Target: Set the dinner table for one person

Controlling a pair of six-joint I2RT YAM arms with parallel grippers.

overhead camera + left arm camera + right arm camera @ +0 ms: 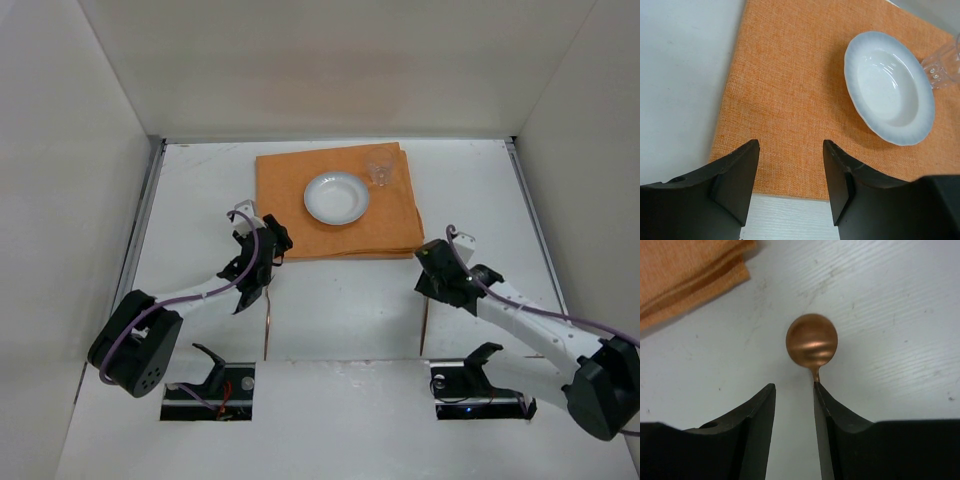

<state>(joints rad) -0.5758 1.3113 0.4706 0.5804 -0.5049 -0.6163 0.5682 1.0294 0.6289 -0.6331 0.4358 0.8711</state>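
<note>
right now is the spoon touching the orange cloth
Apart. The right wrist view shows a strip of bare table between the copper spoon and the nearest corner of the orange cloth.

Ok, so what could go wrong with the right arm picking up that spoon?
The spoon has its thin handle at one fingertip of the open right gripper, not centred, so closing may nudge it rather than pinch it squarely. The orange cloth has a folded edge close by that could snag the spoon. The glass stands right by the plate, so a wide swing might knock it.
</note>
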